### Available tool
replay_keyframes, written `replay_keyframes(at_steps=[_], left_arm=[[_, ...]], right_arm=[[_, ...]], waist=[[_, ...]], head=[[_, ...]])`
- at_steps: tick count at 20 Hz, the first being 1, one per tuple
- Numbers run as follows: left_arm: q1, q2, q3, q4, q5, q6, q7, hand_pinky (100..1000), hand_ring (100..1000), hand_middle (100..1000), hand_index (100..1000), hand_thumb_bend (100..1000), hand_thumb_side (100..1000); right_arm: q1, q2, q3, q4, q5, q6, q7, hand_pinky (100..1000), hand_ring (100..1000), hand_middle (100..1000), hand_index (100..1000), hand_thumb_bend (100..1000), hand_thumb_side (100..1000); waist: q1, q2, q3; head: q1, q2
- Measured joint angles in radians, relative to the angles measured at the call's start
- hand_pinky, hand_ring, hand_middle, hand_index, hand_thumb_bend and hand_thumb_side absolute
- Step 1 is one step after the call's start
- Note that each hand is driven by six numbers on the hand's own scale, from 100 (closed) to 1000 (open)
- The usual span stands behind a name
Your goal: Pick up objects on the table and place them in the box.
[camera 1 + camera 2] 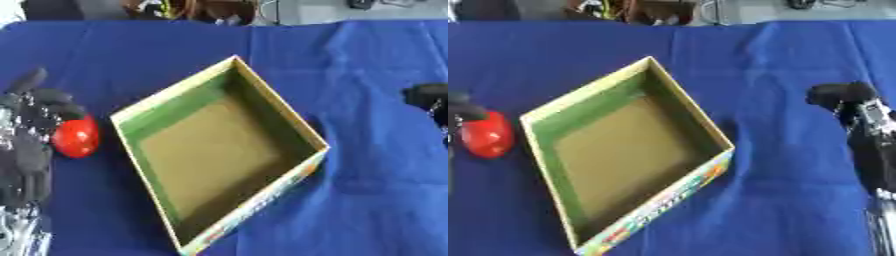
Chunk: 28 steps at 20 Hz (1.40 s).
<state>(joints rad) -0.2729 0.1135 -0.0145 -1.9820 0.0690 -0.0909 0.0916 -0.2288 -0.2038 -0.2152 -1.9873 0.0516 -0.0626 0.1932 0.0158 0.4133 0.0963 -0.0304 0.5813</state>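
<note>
I find one red, rounded object [76, 137] against the blue cloth [376, 200], just off the left wall of the box [131, 114]. I cannot identify it further; it is glossy and roughly round, with no marked long axis.

My left hand [31, 145] is at that object. Its dark fingers [61, 102] curl over the object's top and left side, but the far side of the hand is hidden, so I cannot tell whether it is closed around the object. Whether the object is lifted or resting on the cloth, I cannot tell.

The box sits askew, one corner pointing away from me, its brown floor bare and nothing visible inside. From the object, the opening lies directly to the right, over the near-left wall. I judge the coming move to be my left hand drawing back leftward, away from the object.

My right hand [846, 97] shows at the right edge, well apart from the box and far from the object. Its fingers look curled, holding nothing.
</note>
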Motion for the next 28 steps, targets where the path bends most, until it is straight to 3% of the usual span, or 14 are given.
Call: replay_keyframes(at_steps=[9,13,16,19,22,24,28], left_arm=[[0.001,0.0,0.0,0.0,-0.003,0.0,0.0,615,571,565,849,100,1000],[0.0,0.005,0.007,0.0,-0.039,0.002,0.003,665,609,660,912,100,954],[-0.027,0.063,0.034,0.0,-0.181,0.005,0.012,688,645,690,942,100,858],[-0.067,0.148,0.055,0.0,-0.361,0.038,0.04,694,660,703,959,100,854],[-0.092,0.214,0.056,0.0,-0.485,0.088,0.048,750,760,788,1000,100,881],[-0.118,0.278,0.056,0.0,-0.566,0.133,0.003,785,798,840,1000,100,906],[-0.153,0.393,0.041,0.0,-0.671,0.183,-0.177,860,868,917,1000,100,888]], right_arm=[[0.0,0.006,0.0,0.0,0.0,0.001,0.001,889,814,589,724,100,1000],[0.001,0.006,-0.001,0.0,0.0,0.003,0.003,890,815,589,725,100,1000],[0.01,0.006,-0.001,0.0,0.001,0.005,0.005,890,816,589,726,100,1000],[0.011,0.006,-0.001,0.0,0.004,0.008,0.007,890,816,589,726,100,1000],[0.014,0.006,-0.001,0.0,0.005,0.01,0.01,890,816,589,727,100,1000],[0.017,0.006,-0.001,0.0,0.006,0.01,0.01,890,817,589,727,100,1000],[0.018,0.006,0.0,0.0,0.007,0.01,0.016,891,817,588,727,100,1000]], waist=[[-0.004,0.0,0.001],[-0.003,0.0,0.004],[-0.002,-0.003,0.012],[0.001,-0.007,0.013],[0.002,-0.007,0.011],[0.002,-0.007,0.008],[0.002,-0.008,0.008]], head=[[0.0,-0.012],[-0.003,-0.012],[-0.01,-0.012],[-0.016,-0.012],[-0.018,-0.012],[-0.02,-0.012],[-0.021,-0.012]])
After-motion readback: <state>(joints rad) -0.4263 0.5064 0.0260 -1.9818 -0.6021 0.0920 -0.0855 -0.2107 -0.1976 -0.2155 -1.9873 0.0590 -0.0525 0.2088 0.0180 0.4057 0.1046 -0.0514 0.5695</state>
